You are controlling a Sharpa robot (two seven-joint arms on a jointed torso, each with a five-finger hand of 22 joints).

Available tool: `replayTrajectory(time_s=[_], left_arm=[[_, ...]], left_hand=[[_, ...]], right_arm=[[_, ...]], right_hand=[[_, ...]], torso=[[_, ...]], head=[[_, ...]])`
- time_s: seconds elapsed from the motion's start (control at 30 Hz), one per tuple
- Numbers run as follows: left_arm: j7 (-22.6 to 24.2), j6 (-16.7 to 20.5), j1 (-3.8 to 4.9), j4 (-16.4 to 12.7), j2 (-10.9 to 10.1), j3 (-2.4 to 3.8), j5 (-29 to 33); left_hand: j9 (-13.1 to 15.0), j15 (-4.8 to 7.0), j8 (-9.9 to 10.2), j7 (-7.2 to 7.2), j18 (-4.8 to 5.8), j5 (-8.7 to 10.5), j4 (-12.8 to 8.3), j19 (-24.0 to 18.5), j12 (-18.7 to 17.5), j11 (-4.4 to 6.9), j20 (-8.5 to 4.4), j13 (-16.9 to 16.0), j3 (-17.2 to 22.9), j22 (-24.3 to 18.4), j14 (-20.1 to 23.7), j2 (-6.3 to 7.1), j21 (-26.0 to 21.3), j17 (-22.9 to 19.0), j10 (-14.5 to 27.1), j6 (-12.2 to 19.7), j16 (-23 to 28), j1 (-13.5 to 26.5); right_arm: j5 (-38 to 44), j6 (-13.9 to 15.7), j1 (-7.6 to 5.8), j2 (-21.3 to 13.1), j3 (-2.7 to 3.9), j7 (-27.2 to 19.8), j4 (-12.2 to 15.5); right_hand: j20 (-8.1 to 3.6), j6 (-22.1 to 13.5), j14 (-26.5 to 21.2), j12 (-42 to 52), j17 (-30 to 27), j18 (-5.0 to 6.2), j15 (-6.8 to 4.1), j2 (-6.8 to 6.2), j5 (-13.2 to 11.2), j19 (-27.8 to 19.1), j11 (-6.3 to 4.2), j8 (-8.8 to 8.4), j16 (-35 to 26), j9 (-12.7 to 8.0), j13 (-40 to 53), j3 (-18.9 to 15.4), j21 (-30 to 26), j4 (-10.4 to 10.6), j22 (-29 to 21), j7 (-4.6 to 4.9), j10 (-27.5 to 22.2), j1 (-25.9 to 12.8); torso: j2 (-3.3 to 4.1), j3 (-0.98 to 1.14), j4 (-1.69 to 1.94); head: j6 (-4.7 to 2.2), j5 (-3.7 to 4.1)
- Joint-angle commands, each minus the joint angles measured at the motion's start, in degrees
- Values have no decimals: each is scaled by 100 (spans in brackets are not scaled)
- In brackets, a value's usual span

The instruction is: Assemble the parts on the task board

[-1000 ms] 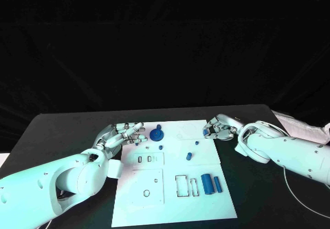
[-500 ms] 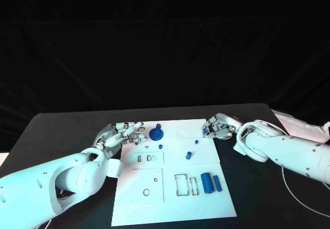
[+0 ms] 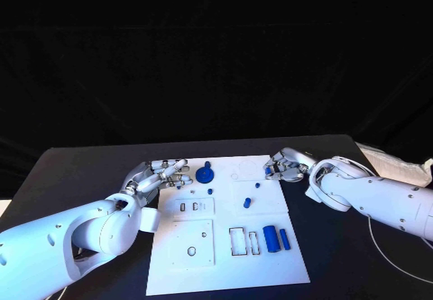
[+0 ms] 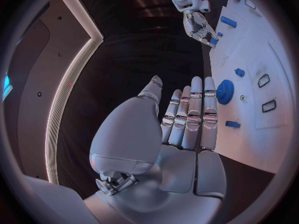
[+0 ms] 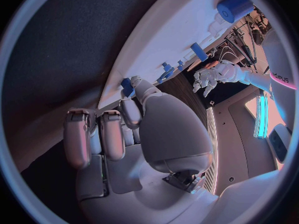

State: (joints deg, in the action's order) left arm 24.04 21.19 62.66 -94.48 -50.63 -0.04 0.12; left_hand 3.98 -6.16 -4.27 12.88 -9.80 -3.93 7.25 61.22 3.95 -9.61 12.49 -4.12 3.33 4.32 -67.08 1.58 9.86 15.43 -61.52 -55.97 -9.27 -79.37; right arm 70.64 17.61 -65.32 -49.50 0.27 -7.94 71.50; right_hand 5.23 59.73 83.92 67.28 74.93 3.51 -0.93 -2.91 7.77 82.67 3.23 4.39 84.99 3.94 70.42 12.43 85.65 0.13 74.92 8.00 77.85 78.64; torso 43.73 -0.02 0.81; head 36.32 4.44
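Both hands at the far corners of the white board, parts spread across it.

Head view: the left hand (image 3: pixel 161 176) sits at the board's (image 3: pixel 271 262) far left edge, fingers straight and close together, holding nothing; a round blue disc (image 3: pixel 206 175) lies just beside its fingertips. The right hand (image 3: pixel 287 167) is at the far right corner, fingers curled onto a small blue piece (image 3: pixel 269 171). Two blue cylinders (image 3: pixel 277 239) lie side by side near the right edge.
Left wrist view: the fingers (image 4: pixel 194 115) lie flat, side by side, nothing in them, with the disc (image 4: pixel 224 91) beside them.
Right wrist view: the thumb tip touches the small blue piece (image 5: pixel 127 87) at the board's edge; I cannot tell whether it is gripped.
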Motion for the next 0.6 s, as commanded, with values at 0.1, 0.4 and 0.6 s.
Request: replayTrajectory(time_s=[0.1, 0.4, 0.6], left_arm=[[9, -117, 2, -10, 3, 4, -15], [16, -107, 2, -5, 1, 4, -15], [29, -97, 2, 17, 0, 4, -15]], left_hand=[[2, -10, 34, 14, -61, 17, -61, 45, -25, 2, -10, -2, 5, -8, 27, -51, -22, 13, 51, 9, 39, -13], [2, -10, 34, 14, -61, 17, -61, 45, -25, 2, -10, -2, 5, -8, 27, -51, -22, 13, 51, 9, 39, -13], [3, -10, 34, 14, -62, 16, -72, 48, -24, 2, -11, -2, 11, -9, 25, -66, -26, 19, 52, 9, 43, -24]], right_arm=[[45, -82, 8, 7, -2, -15, -5], [-153, 216, 4, -22, 4, -61, 98], [-336, 449, -55, -138, 22, 308, 512]], right_hand=[[-20, 278, 425, 69, 655, -99, -63, 187, -124, -4, -94, 137, 2, 56, 40, 96, 7, -60, 425, -81, 49, 63], [-111, 586, 427, 78, 659, -101, -165, 400, -246, 4, -215, 321, -1, 140, 57, 249, 10, -112, 436, -231, 90, 115], [-150, 605, 420, 50, 628, -94, -196, 439, -386, -20, -243, 350, -26, 163, 47, 268, -7, -123, 400, -260, 101, 64]], torso=[[0, -1, 3], [-3, -1, 2], [-14, -10, 9]], head=[[14, 6], [28, 15], [40, 20]])
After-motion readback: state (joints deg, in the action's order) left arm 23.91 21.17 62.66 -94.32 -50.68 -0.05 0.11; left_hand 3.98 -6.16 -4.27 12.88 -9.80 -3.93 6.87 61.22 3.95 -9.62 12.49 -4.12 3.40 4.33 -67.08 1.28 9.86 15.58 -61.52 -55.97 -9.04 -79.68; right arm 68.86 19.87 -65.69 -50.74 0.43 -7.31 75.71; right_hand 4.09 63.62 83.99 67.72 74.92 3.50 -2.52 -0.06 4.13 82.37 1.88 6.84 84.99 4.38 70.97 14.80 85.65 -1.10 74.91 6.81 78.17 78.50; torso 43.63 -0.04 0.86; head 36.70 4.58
